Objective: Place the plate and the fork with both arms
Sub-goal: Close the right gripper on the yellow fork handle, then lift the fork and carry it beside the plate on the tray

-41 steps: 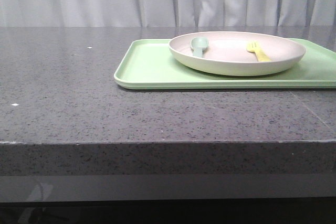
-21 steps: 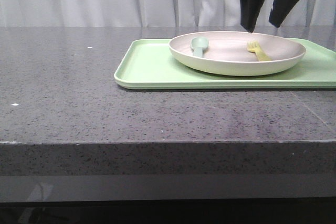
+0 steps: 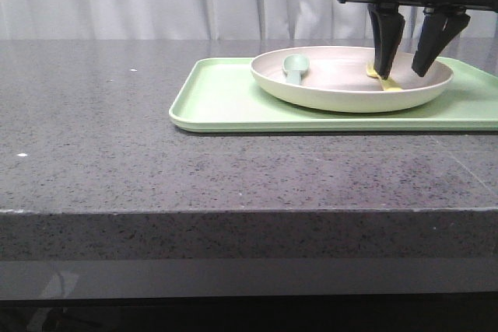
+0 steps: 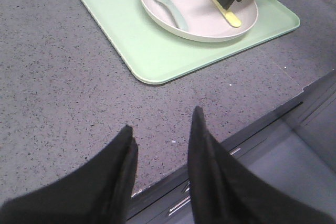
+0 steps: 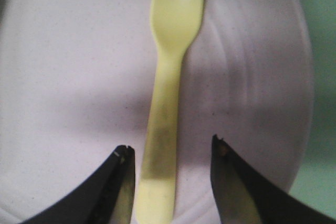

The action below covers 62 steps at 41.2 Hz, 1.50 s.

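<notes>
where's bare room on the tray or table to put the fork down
The tray has a bare strip beside the plate, on the spoon side. The table left of the tray is bare. The plate itself is crowded: spoon, fork, right gripper.

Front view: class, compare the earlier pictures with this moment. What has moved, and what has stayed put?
The right pincer came down from the top edge of the picture into the plate, open, its fingers either side of the fork handle. Nothing is gripped yet. The plate, fork, spoon and green tray lie as before.
</notes>
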{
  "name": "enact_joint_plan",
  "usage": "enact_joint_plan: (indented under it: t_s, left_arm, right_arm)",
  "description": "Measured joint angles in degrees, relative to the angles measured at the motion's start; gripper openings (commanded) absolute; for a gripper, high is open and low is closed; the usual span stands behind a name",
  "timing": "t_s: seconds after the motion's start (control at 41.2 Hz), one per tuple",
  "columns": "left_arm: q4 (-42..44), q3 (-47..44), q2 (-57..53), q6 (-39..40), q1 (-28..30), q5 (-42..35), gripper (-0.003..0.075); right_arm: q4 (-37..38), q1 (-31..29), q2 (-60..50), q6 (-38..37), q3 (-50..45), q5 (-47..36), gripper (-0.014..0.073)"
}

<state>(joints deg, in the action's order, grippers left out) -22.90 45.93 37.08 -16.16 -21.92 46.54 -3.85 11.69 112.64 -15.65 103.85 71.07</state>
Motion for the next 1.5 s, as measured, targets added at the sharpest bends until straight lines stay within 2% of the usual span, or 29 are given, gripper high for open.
enact_joint_plan:
  t_s: [1.043,1.092,1.31,1.505]
  left_arm:
    - [0.00,0.00,0.00,0.00,0.00,0.00,0.0238]
    - [0.00,0.00,0.00,0.00,0.00,0.00,0.0238]
    - [0.00,0.00,0.00,-0.09,0.00,0.00,0.0238]
    - [0.00,0.00,0.00,-0.09,0.00,0.00,0.0238]
  right_arm:
    - [-1.17,-0.23,3.39,-0.28,0.70,-5.65,0.0357]
    - [-1.17,-0.23,3.39,-0.28,0.80,-5.55,0.0339]
    - [-1.83,-0.23,3.41,-0.37,0.80,-5.55,0.0144]
    - [-2.29,-0.23,3.41,-0.49,0.80,-5.65,0.0080]
